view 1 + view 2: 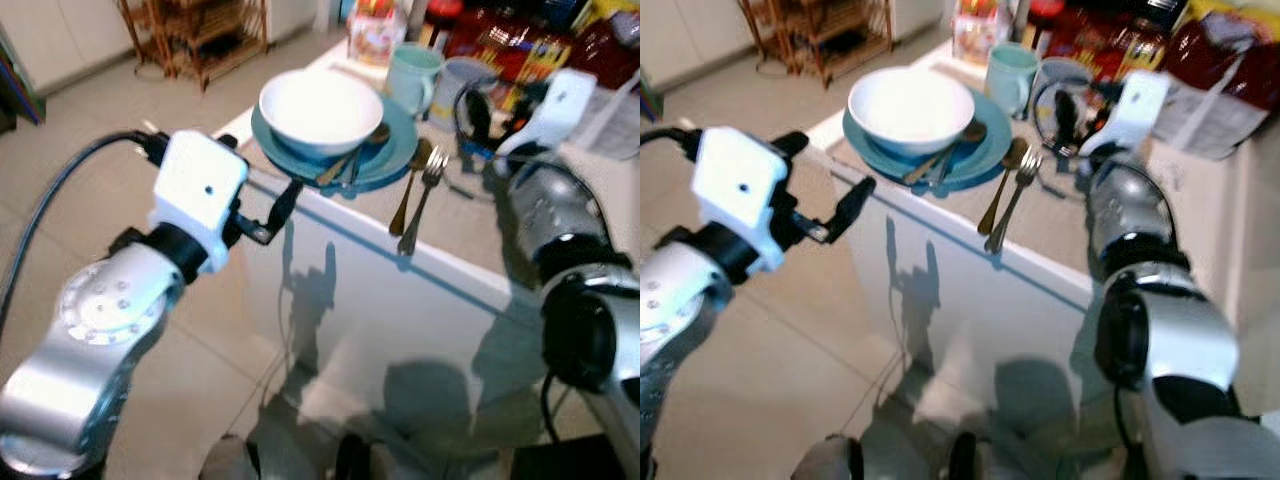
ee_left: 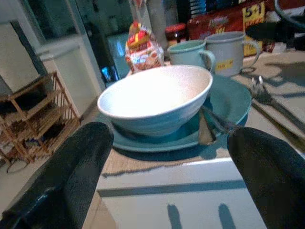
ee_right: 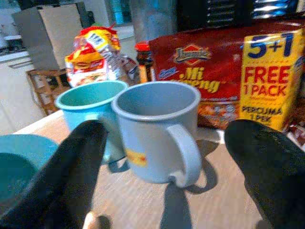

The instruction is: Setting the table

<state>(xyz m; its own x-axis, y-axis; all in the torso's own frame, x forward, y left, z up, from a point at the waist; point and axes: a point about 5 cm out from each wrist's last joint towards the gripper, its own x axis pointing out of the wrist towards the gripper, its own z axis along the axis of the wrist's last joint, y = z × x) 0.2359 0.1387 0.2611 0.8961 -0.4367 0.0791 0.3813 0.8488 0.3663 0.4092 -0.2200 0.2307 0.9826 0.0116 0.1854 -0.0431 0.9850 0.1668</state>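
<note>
While both grippers, left gripper point(image 2: 167, 157) and right gripper point(image 3: 167, 157), are spread wide, a grey-blue mug point(image 3: 159, 130) is framed, glossy, handle forward

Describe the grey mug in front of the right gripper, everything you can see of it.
The grey mug is pale blue-grey, smooth and matte, like enamel or ceramic. It stands upright on the wooden tabletop and looks empty. Its loop handle points toward the right gripper, whose jaws are open on either side of it without touching. A small yellow label sits low on its side. The teal mug stands close beside it; I cannot tell whether they touch. A red noodle pack stands behind it.
</note>
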